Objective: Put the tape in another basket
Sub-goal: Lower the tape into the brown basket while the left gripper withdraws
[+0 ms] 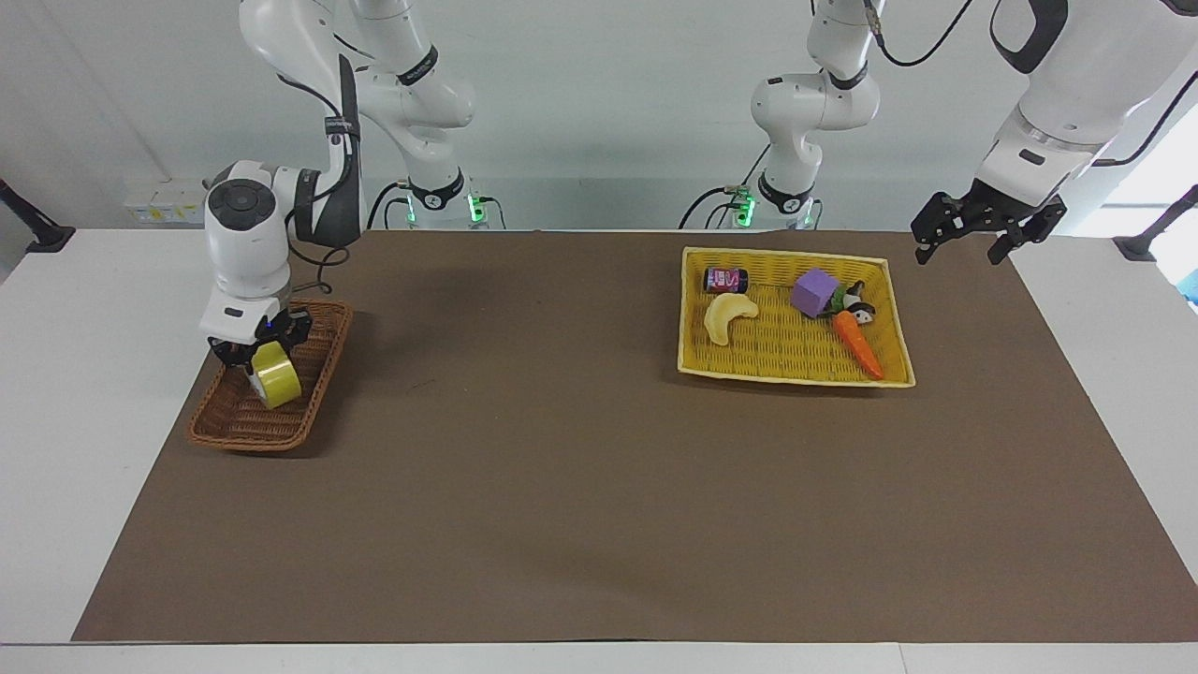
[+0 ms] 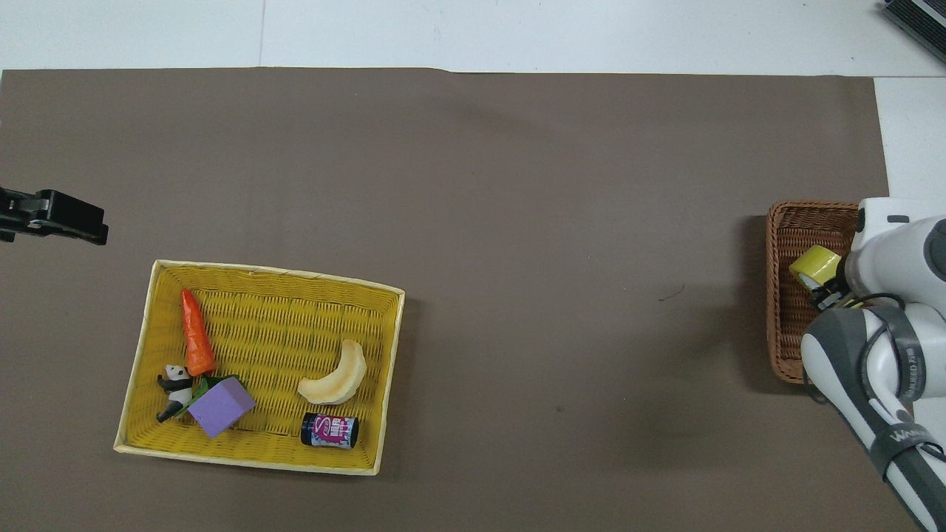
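The yellow tape roll (image 1: 274,382) hangs in my right gripper (image 1: 259,358), which is opening. The gripper holds the roll low inside the brown wicker basket (image 1: 245,444) at the right arm's end of the table. I cannot tell whether the roll touches the basket floor. In the overhead view the tape (image 2: 814,264) shows over the basket (image 2: 773,295), with the right gripper (image 2: 831,294) partly hidden under its arm. My left gripper (image 1: 961,249) is open and empty, raised over the mat's edge at the left arm's end, beside the yellow basket.
The wide yellow basket (image 1: 796,377) holds a carrot toy (image 1: 857,344), a purple block (image 1: 813,292), a pale banana toy (image 1: 728,316), a small dark jar (image 1: 726,279) and a panda figure (image 1: 859,309). A brown mat (image 1: 580,468) covers the table.
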{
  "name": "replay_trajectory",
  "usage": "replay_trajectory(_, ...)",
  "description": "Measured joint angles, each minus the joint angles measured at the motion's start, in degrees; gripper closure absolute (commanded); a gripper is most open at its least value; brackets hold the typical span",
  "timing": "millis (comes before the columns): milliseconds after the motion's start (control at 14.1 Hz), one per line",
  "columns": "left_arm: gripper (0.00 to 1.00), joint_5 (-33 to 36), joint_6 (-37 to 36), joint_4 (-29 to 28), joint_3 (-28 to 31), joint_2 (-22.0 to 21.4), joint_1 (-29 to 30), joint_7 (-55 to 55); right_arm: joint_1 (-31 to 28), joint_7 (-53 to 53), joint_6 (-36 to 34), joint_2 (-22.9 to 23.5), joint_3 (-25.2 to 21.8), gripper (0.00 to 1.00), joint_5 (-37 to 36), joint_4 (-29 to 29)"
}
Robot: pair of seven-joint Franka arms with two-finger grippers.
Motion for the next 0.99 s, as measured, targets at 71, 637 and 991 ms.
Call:
replay_trajectory(71, 0.0, 0.0, 0.2, 0.0, 0.1, 0.0, 0.1, 0.0, 0.3, 0.6, 0.0, -0.8, 0.0, 0.0, 0.0, -1.1)
replay_trajectory(637, 0.0, -4.5, -0.5, 0.3, 0.3, 0.0, 2.5, -0.1, 9.3, 18.6, -7.3, -7.9, 0.5, 0.0, 6.7, -1.8)
replay_trajectory(991, 0.0, -3.7, -1.5, 0.8, 0.1, -1.3, 2.6, -0.1, 14.2, 29.1, -14.6, -12.1, 0.8, 0.0, 18.1, 6.1)
